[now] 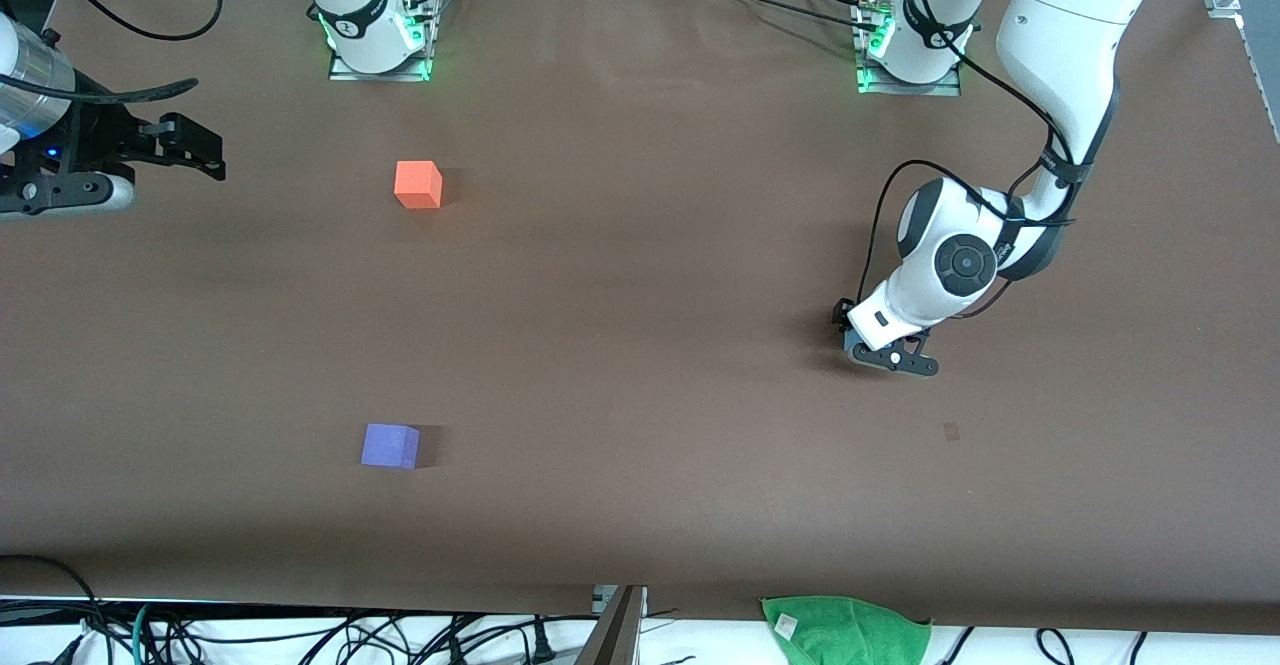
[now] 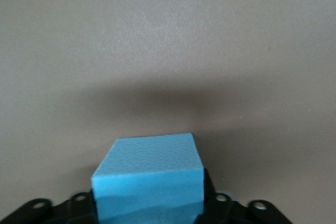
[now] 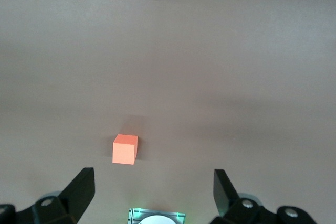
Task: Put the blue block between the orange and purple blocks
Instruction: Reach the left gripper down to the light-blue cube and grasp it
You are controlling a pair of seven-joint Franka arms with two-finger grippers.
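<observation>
Spanning the whole scene, the brown bench [image 1: 640, 275] is seen with the left gripper [image 1: 893, 357] low at its left-arm end, closing around the blue block [image 2: 149, 174], which is hidden in the front view. The right gripper [image 3: 152, 192] is held wide apart and idle at the right-arm edge. The orange block [image 1: 418, 184] lies toward the base edge, the purple block [image 1: 390, 445] toward the camera edge, well apart. Grasp judged under way; carry and placement between them remain.
</observation>
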